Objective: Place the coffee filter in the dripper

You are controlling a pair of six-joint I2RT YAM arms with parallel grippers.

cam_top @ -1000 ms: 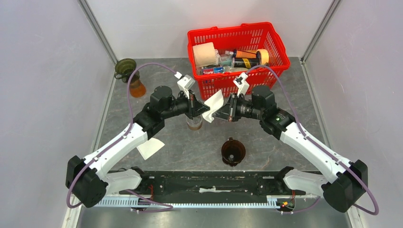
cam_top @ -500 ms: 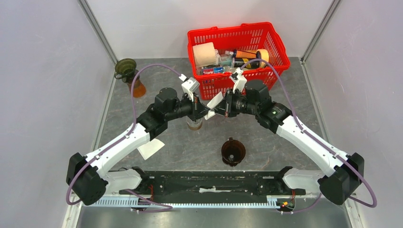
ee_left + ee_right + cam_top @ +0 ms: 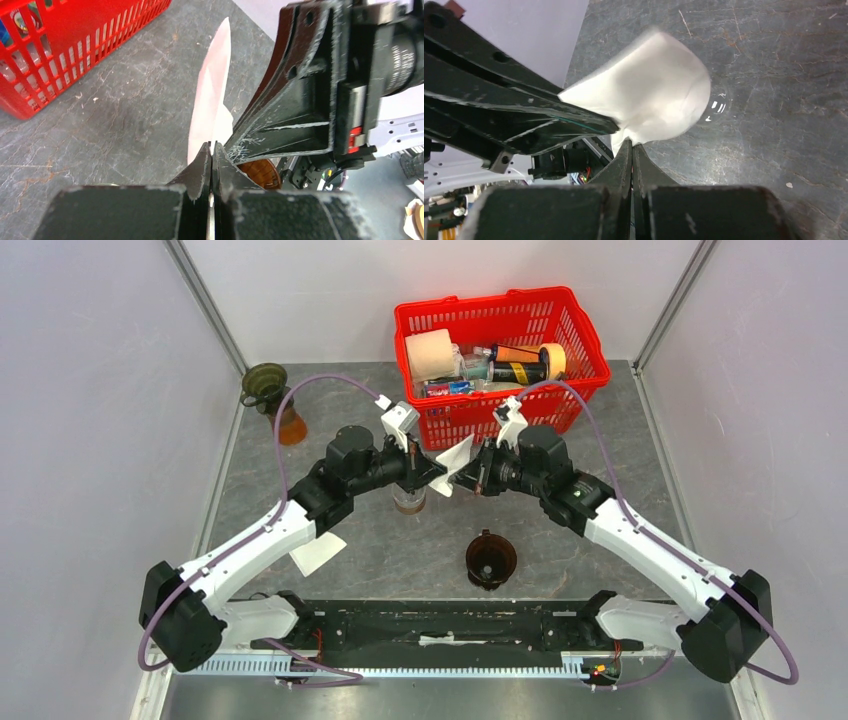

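Observation:
A white paper coffee filter (image 3: 452,462) hangs in the air between my two grippers, in front of the red basket. My left gripper (image 3: 434,473) is shut on one edge of it (image 3: 212,95). My right gripper (image 3: 462,473) is shut on the other side, where the filter (image 3: 654,95) bulges open. The brown dripper (image 3: 491,560) stands on the table nearer the arm bases, below and to the right of the filter; part of its orange rim (image 3: 260,172) shows behind my left fingers.
A red basket (image 3: 575,330) with several items stands at the back. A small glass (image 3: 409,502) stands under the left gripper. A second white filter (image 3: 317,552) lies flat beside the left arm. A green-topped amber carafe (image 3: 270,392) stands at the back left.
Both grippers have stayed close to each other and shifted only slightly. The filter went from a wide flat sheet to a narrower, pulled-open shape between them.

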